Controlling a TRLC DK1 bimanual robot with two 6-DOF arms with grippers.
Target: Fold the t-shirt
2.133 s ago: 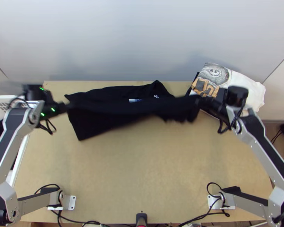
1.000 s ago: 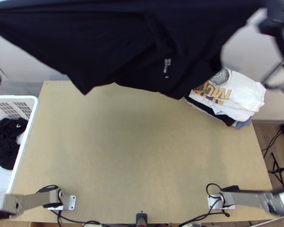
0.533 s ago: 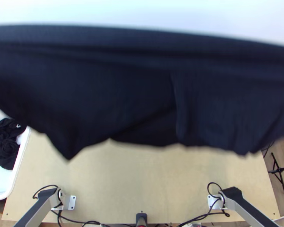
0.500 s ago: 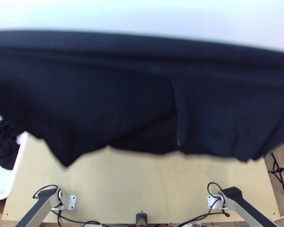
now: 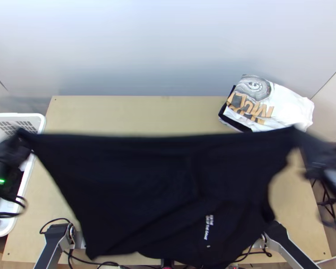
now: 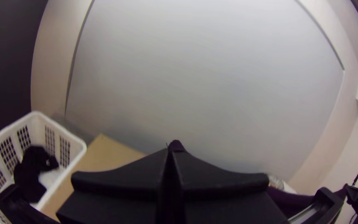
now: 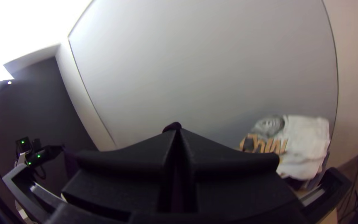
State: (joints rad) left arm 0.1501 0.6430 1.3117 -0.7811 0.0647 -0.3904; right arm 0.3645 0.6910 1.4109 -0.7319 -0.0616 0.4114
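The black t-shirt (image 5: 168, 179) hangs stretched between both grippers above the table, its lower part toward the near edge with small white print. At the shirt's upper left corner is my left gripper (image 5: 21, 136), shut on it; in the left wrist view the left gripper (image 6: 170, 157) has a bit of dark cloth at its closed tips. My right gripper (image 5: 298, 136), blurred, holds the upper right corner; the right wrist view shows the right gripper (image 7: 179, 137) shut, with cloth poking out at the tips.
A stack of folded clothes with a white printed shirt (image 5: 289, 107) on top lies at the table's far right. On the left stands a white basket (image 5: 41, 123) holding dark cloth. Wooden table (image 5: 136, 114) shows beyond the shirt.
Both arms lifted the black shirt high off the table, where it filled much of the top view; now it hangs lower and nearer the table's near edge, with both corners still held.
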